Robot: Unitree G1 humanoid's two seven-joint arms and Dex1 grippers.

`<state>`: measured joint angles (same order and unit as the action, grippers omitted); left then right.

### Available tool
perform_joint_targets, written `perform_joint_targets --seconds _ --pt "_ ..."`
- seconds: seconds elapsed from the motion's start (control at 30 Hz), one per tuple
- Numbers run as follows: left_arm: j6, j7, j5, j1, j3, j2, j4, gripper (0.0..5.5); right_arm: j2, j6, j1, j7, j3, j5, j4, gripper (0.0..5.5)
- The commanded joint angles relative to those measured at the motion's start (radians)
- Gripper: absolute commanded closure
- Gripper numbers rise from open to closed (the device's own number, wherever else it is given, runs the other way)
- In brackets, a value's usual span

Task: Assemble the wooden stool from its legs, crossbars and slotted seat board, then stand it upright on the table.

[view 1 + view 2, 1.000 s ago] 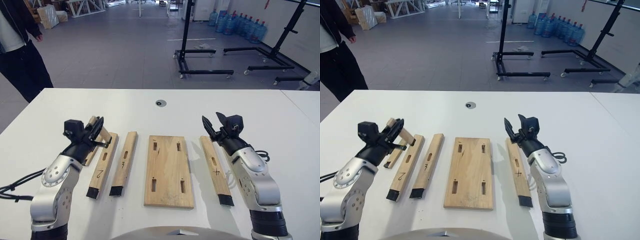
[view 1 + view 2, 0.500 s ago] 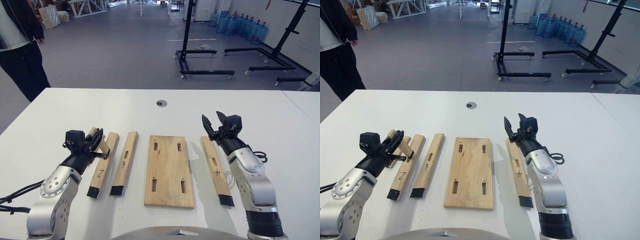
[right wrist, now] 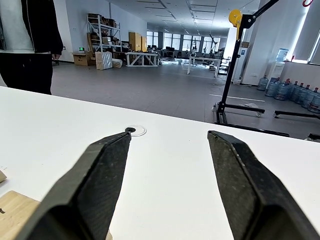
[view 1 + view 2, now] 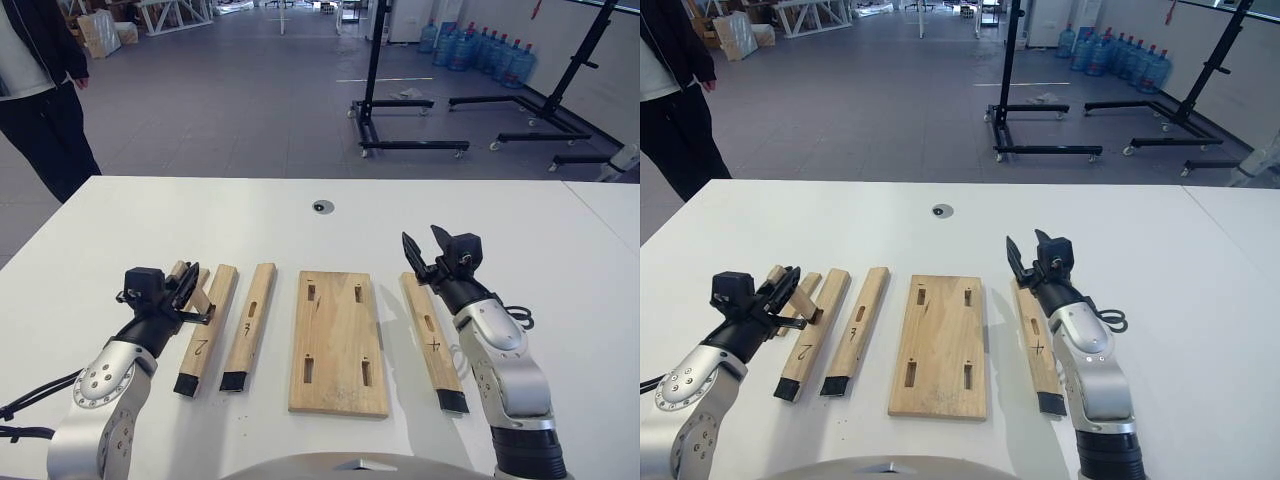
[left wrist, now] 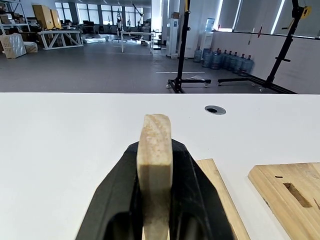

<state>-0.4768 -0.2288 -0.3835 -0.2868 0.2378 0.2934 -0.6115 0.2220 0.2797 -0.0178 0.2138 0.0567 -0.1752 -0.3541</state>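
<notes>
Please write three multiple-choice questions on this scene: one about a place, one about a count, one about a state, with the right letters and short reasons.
1. Where does the seat board lie?
A) between two legs on the left and one leg on the right
B) at the table's far edge
C) in a gripper

2. How many slots has it?
A) two
B) four
C) six

3. The left gripper is:
A) open, empty
B) shut on a wooden piece
C) resting on the board

Answers: 1 A, legs lie on both sides; 2 B, two slots near each end; 3 B, it clamps the piece.
</notes>
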Motion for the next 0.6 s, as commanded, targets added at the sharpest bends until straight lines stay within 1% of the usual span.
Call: perform_joint_targets --seconds 0.03,0.4,0.6 --pt "-0.005 0.004 0.016 0.006 -0.010 0.006 0.017 5.13 0.003 0.010 0.003 0.001 -0.004 0.007 -0.002 2.68" --pt "-0.044 0.035 0.036 0.012 -0.046 -0.010 0.042 5.13 0.010 0.013 0.008 -0.001 -0.006 0.009 0.007 2.68" --pt "-0.071 0.044 0.048 -0.026 -0.069 -0.011 0.037 5.13 0.010 0.014 0.007 -0.006 0.007 0.004 0.007 2.68"
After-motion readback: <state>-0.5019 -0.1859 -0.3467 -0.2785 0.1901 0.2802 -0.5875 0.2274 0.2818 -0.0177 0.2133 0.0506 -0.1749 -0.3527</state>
